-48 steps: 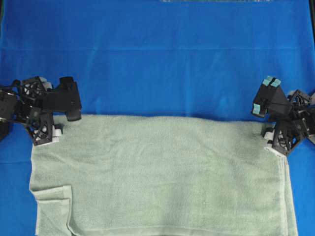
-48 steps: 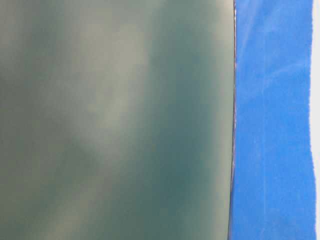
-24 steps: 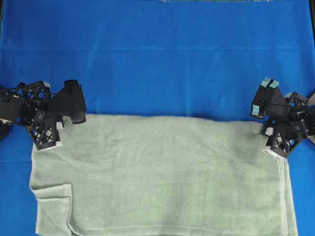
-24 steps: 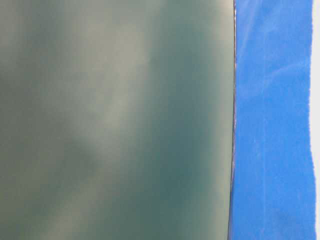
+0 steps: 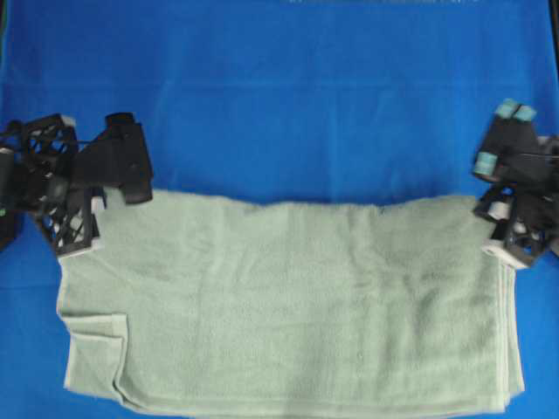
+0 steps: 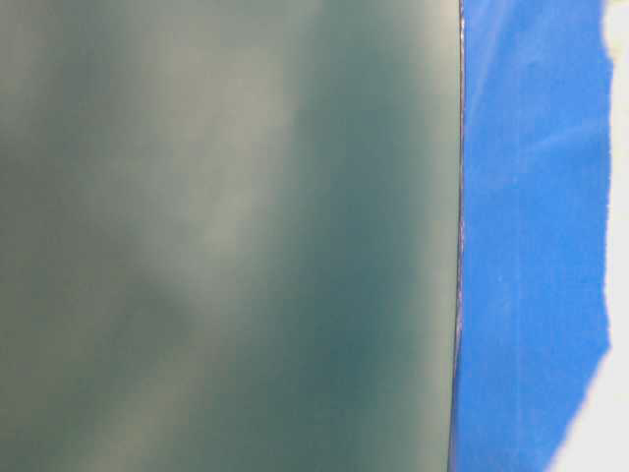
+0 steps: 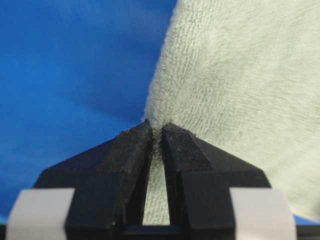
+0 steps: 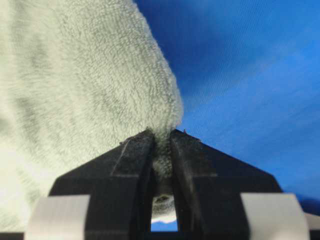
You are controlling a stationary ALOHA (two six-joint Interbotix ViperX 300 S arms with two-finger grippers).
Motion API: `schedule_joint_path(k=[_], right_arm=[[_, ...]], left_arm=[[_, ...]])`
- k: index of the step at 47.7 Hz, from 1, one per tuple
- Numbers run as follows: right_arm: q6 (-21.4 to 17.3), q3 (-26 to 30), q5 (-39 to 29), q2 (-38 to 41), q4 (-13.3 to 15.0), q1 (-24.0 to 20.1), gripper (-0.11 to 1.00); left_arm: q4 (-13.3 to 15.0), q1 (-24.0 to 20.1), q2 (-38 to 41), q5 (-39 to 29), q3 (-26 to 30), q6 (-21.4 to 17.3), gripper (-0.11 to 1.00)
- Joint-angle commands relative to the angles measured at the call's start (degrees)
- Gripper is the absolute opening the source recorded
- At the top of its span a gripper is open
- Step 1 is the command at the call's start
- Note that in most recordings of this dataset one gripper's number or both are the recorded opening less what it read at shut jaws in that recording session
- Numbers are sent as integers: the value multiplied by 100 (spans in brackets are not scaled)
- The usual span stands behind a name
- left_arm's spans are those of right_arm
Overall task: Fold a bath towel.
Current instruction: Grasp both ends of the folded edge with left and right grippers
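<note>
The table-level view tells me almost nothing: a blurred grey-green mass fills most of it, too soft to read, with a strip of the blue table cloth point(image 6: 531, 236) down its right side. From overhead, the near hem of the bath towel point(image 5: 297, 305) runs along the bottom border of the picture, partly cut off, and my arms' dark frames cover its two far corners, so I cannot see the pinched fabric there. My wrist cameras show it instead. My left claw point(image 7: 156, 131) is clenched on the towel's edge, the two black, rough-faced fingers point(image 7: 132, 150) nearly meeting with a thin fold of cloth squeezed between them. My right claw point(image 8: 161, 134) grips the opposite corner the same way, a tuft of pile bunched between its jaws. The towel is pale sage green terry, fuzzy and looped, broadly rectangular, spread across the cloth-covered tabletop with its far edge sagging in a shallow curve between my two claws. A small flap is folded over at its near left corner point(image 5: 92, 353), edged by a narrow, lighter hem. The table cloth is smooth, bright blue, faintly creased.
</note>
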State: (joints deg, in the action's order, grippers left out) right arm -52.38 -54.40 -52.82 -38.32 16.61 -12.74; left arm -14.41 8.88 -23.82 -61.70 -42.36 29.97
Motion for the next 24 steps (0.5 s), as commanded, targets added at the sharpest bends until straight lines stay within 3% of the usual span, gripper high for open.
schedule_joint_path(k=[1, 13, 24], right_arm=[[44, 501, -536, -396, 141, -123, 12], [176, 1389, -1248, -1116, 923, -281, 12], [229, 1564, -1345, -940, 1740, -185, 12]], left_arm=[[-18, 141, -369, -448, 642, 70, 7], [-18, 694, -809, -1020, 1890, 501, 7], [-18, 1063, -800, -1169, 2259, 1020, 7]])
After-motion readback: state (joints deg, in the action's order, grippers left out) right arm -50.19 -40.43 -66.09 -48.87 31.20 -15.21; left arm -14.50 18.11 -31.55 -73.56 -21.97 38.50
